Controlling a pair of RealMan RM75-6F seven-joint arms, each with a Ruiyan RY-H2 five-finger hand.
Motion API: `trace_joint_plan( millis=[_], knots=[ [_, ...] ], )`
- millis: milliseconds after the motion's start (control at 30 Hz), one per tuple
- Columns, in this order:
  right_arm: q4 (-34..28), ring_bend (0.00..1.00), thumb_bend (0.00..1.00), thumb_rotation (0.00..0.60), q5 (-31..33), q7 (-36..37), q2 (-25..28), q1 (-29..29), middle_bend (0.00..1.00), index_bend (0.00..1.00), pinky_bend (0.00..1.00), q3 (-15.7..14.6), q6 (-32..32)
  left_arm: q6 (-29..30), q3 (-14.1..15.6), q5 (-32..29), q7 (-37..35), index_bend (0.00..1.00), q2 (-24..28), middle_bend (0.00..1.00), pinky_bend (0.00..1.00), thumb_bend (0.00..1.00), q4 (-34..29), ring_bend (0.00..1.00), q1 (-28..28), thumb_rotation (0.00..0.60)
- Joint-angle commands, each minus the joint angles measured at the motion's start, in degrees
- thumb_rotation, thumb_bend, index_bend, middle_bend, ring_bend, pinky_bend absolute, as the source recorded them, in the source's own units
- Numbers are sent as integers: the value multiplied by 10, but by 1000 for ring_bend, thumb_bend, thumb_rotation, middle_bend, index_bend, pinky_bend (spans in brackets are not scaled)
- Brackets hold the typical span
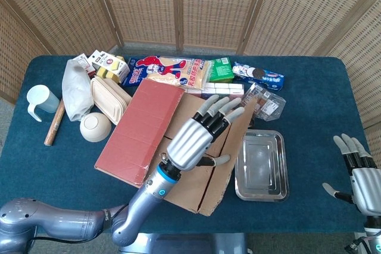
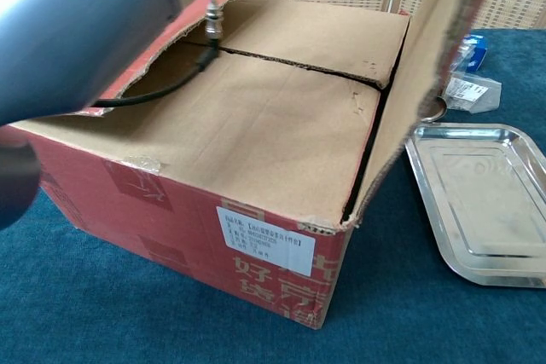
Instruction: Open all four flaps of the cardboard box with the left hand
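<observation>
One outer flap of the cardboard box stood folded outward at 3 o'clock, its plain brown inner face up and its edge overhanging the steel tray. The opposite red flap at 9 o'clock lay nearly closed. Two inner flaps of raw corrugated board remained shut, meeting along a dark seam. The box sat at the centre of the blue fabric tabletop.

The left hand hovered over the box top, fingers spread and extended toward the raised flap, holding nothing. The right hand rested at 4 o'clock near the tabletop edge, fingers apart and empty.

Surrounding items crowded the 12 o'clock side: snack packets, a green carton and a cookie pack. A white mug, a wooden handle, a round bowl and a plastic bag lay at 9 to 10 o'clock.
</observation>
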Motion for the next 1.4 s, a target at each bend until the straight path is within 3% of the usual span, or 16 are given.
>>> trace_joint_plan(
  millis=[33, 233, 533, 700, 1400],
  knots=[
    [0, 0, 0, 600, 0, 1, 1, 0, 0, 0, 208, 0, 0, -2, -5, 1, -1, 0, -18, 0, 0, 102, 19, 0, -19, 600],
    [1, 0, 0, 600, 0, 1, 1, 0, 0, 0, 208, -1, -2, -2, 4, -13, 28, 0, -35, 0, 0, 102, 32, 0, -34, 600],
    [-2, 0, 0, 600, -2, -2, 1, -1, 0, 0, 208, -3, 0, -33, 26, -72, 45, 0, -9, 0, 0, 101, 35, 0, -25, 600],
    [-1, 0, 0, 600, -2, -4, 0, -2, 0, 0, 208, -3, -1, -29, 38, -74, 51, 0, 0, 0, 0, 102, 36, 0, -22, 600],
    [-5, 0, 0, 600, -10, 0, 3, -5, 0, 0, 208, -5, 6, -54, 88, -204, 212, 0, 116, 0, 0, 102, -21, 0, -13, 600]
  ],
)
